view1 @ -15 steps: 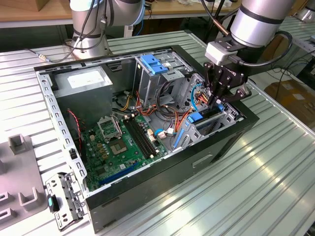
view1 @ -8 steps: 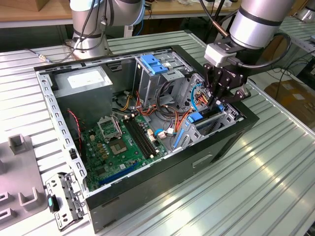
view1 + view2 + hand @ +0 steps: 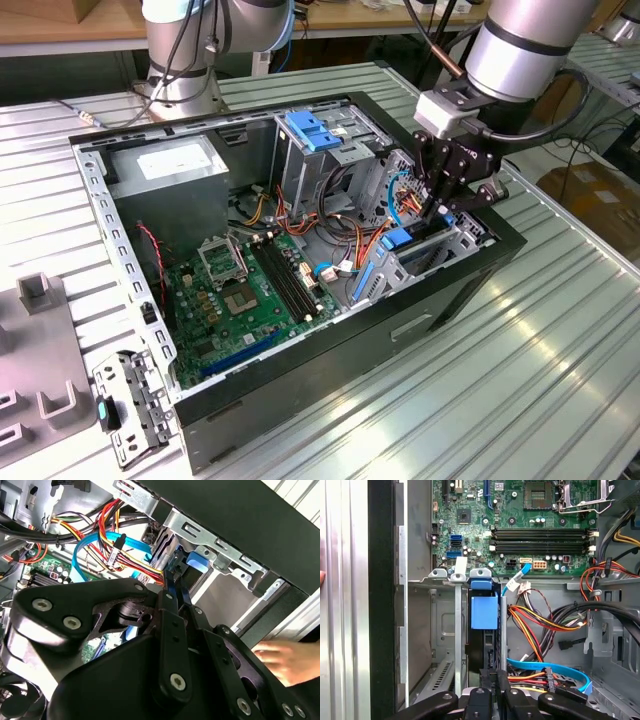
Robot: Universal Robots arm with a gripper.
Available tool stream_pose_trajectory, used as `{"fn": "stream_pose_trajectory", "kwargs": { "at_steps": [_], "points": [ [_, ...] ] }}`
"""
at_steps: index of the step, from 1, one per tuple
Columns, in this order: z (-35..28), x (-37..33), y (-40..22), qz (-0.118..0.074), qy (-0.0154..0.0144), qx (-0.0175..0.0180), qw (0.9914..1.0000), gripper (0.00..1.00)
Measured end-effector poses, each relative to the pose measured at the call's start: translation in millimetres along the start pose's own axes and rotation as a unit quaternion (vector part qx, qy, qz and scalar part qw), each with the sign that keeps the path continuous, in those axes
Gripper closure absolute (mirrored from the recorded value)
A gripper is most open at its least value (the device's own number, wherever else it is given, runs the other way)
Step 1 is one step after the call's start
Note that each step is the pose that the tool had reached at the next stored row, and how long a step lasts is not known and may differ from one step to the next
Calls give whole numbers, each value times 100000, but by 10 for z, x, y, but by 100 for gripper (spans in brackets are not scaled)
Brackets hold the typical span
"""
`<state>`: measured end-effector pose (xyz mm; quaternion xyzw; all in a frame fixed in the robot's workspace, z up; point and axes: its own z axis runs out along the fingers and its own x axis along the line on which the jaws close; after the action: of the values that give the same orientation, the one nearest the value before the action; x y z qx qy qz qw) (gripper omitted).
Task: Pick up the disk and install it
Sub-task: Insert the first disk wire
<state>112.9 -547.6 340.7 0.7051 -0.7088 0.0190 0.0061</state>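
Observation:
The disk (image 3: 484, 612) stands on edge inside the small metal drive bay (image 3: 457, 630) at the case's front corner, blue carrier tab showing, dark body below it. In the exterior view the disk (image 3: 398, 238) sits low in that bay (image 3: 462, 238) on the exterior view's right. My gripper (image 3: 438, 212) hangs straight above it, reaching into the case. In both wrist views the gripper (image 3: 497, 672) (image 3: 170, 580) has its two black fingers drawn together, tips at the disk's (image 3: 195, 560) upper end. I cannot tell whether the tips touch it.
Orange, red and blue cables (image 3: 540, 620) crowd beside the bay. The green motherboard (image 3: 250, 290), grey power supply (image 3: 170, 160) and tall cage with light-blue latch (image 3: 315, 130) fill the case. A person's hand (image 3: 280, 657) rests outside the case wall. Grey fixtures (image 3: 40, 380) lie at the table's left.

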Motion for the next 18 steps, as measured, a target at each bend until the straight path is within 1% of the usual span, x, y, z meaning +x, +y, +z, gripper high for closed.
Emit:
{"fn": "stream_pose_trajectory", "kwargs": {
  "at_steps": [3, 5, 15, 18],
  "points": [
    [-3, 1, 0, -2, -8, 1, 100000, 84],
    [-52, 2, -1, 1, 14, 0, 100000, 84],
    [-53, 2, -1, -3, -23, 1, 100000, 84],
    [-45, 2, -1, -1, -26, 0, 100000, 84]
  ]
}}
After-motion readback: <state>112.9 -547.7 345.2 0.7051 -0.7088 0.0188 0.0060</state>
